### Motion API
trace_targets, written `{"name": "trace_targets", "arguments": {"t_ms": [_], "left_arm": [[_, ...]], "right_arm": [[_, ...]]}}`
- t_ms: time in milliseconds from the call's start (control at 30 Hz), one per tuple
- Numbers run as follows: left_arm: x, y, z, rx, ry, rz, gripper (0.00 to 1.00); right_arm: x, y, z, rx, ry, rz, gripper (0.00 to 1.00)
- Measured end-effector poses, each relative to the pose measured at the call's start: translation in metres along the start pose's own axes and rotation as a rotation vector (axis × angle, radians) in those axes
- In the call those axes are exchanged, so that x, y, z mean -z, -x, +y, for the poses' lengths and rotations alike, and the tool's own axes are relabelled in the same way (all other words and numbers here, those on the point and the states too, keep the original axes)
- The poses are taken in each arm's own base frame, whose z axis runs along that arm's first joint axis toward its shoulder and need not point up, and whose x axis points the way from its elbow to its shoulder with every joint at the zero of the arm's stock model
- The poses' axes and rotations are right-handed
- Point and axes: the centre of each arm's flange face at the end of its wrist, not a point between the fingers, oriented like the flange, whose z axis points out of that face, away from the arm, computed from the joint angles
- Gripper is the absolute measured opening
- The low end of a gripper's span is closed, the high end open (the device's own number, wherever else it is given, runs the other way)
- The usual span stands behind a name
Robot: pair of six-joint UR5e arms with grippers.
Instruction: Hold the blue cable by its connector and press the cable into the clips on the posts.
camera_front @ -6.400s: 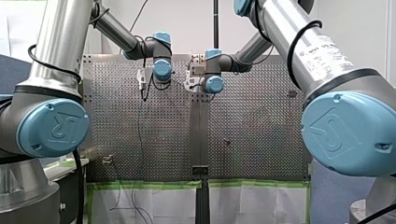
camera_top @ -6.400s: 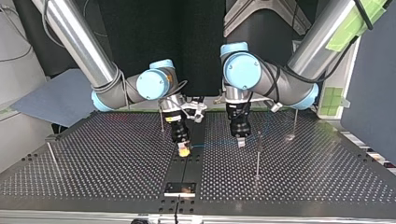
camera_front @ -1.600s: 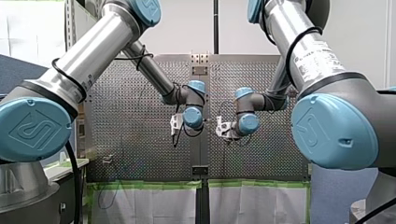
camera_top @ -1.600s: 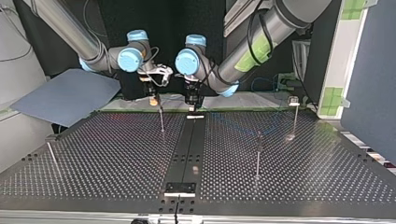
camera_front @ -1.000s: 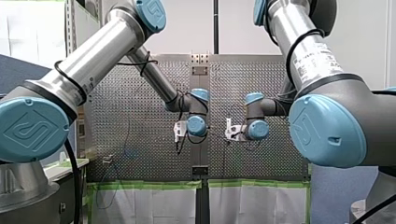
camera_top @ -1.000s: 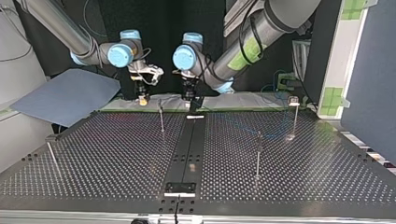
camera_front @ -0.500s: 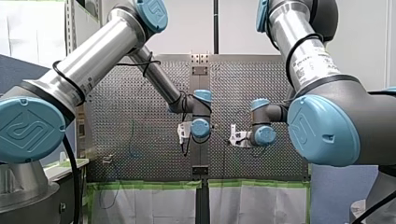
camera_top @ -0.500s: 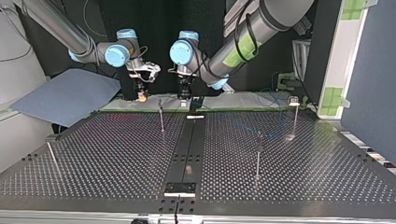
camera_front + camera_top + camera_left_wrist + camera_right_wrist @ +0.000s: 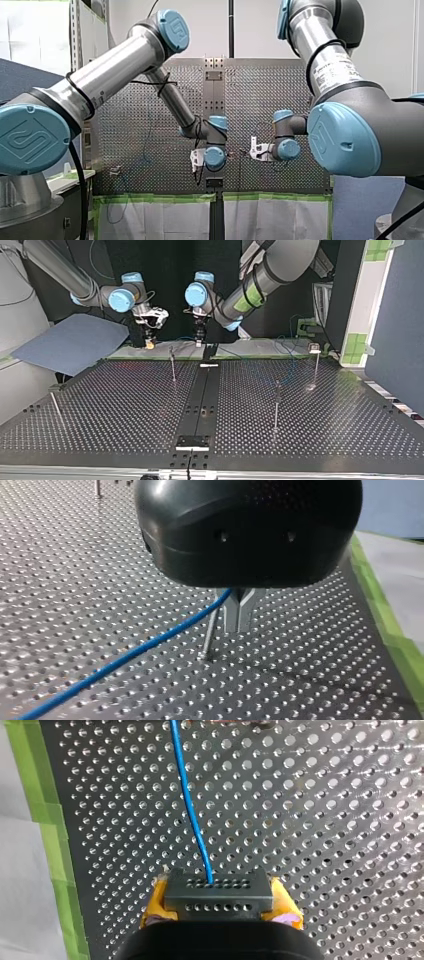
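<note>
Dotted black table (image 9: 125, 405): my left arm (image 9: 245, 295) and my right arm (image 9: 65, 272) reach down at its far edge in the top view. My right gripper (image 9: 218, 906) squeezes the connector (image 9: 218, 892) with its yellow pads (image 9: 154, 904). My left gripper (image 9: 239, 625) has its fingers together on the blue cable (image 9: 125, 657), just beside a thin post (image 9: 210, 630).

No readable text; label (image 9: 334, 70) on my right arm (image 9: 350, 135) illegible
</note>
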Motion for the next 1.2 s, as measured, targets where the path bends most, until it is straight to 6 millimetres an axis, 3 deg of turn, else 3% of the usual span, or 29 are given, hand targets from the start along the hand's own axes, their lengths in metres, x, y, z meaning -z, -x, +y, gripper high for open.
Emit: {"name": "trace_targets", "arguments": {"t_ms": [367, 833, 1200], "left_arm": [[0.003, -0.017, -0.004, 0.002, -0.004, -0.002, 0.0], [-0.004, -0.004, -0.023, 0.036, 0.014, -0.062, 0.0], [-0.018, -0.031, -0.044, 0.036, -0.024, -0.037, 0.0]], "right_arm": [[-0.002, -0.001, 0.011, -0.005, -0.039, 0.007, 0.0], [-0.004, -0.003, 0.035, -0.019, -0.046, 0.008, 0.0], [-0.005, -0.005, 0.057, -0.028, -0.041, 0.016, 0.0]]}}
